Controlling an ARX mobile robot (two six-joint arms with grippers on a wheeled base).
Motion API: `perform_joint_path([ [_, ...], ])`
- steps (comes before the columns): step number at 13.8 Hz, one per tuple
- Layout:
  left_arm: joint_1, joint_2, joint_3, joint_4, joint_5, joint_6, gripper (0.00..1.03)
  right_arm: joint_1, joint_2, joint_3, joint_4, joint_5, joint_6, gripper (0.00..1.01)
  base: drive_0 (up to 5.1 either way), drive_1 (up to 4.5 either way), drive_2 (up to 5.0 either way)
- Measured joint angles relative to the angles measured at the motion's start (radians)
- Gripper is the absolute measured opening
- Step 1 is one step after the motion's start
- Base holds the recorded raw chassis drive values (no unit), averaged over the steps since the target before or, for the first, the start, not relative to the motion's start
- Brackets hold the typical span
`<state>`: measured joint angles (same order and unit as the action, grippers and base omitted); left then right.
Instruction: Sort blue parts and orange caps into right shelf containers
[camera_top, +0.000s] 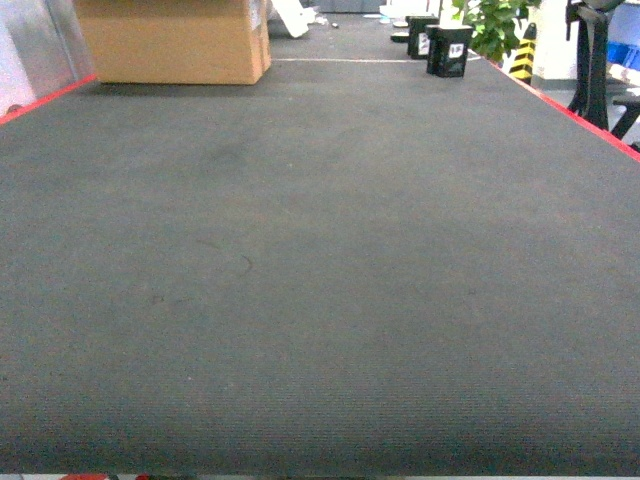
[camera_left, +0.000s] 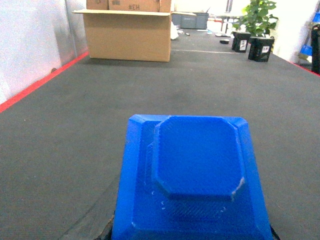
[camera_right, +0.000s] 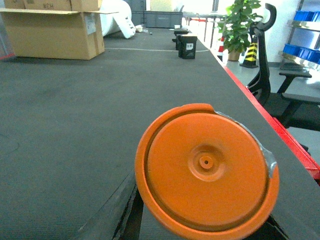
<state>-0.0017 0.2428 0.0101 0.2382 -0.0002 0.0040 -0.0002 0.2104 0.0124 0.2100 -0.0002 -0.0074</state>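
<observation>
Sitting close before the wrist cameras: blue part (camera_left: 192, 175), orange cap (camera_right: 206, 170).

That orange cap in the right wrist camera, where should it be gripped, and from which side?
Probably across its rim, at opposite edges: the orange cap is a flat round disc facing the camera, so its face offers no pinch. Come edge-on from below, clear of the tape-like strip at right.

Cardboard box (camera_top: 172, 40) far left on mat (camera_top: 320, 280), plant (camera_top: 495, 25) far right
</observation>
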Motion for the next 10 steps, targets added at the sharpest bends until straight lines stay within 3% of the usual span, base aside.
perform_joint_path([
  [2, 0.0, -0.045, 0.0, -0.042, 0.0, 0.0, 0.43, 0.0, -0.034, 0.0, -0.036, 0.0, 0.0, 0.45, 0.0, 0.0, 0.0],
  [4, 0.0, -0.096, 0.001, -0.106, -0.002, 0.0, 0.43, 0.0, -0.198, 0.0, -0.217, 0.0, 0.0, 0.45, 0.0, 0.0, 0.0],
  [5, 0.0, -0.188, 0.001, -0.244, 0.001, 0.0, 0.43, 0.0, -0.209, 0.002, -0.2, 0.0, 0.0, 0.45, 0.0, 0.0, 0.0],
  [10, 0.001, -0.237, 0.001, -0.246, 0.0, 0.0, 0.43, 0.0, -0.208, 0.001, -0.216, 0.0, 0.0, 0.45, 0.0, 0.0, 0.0],
])
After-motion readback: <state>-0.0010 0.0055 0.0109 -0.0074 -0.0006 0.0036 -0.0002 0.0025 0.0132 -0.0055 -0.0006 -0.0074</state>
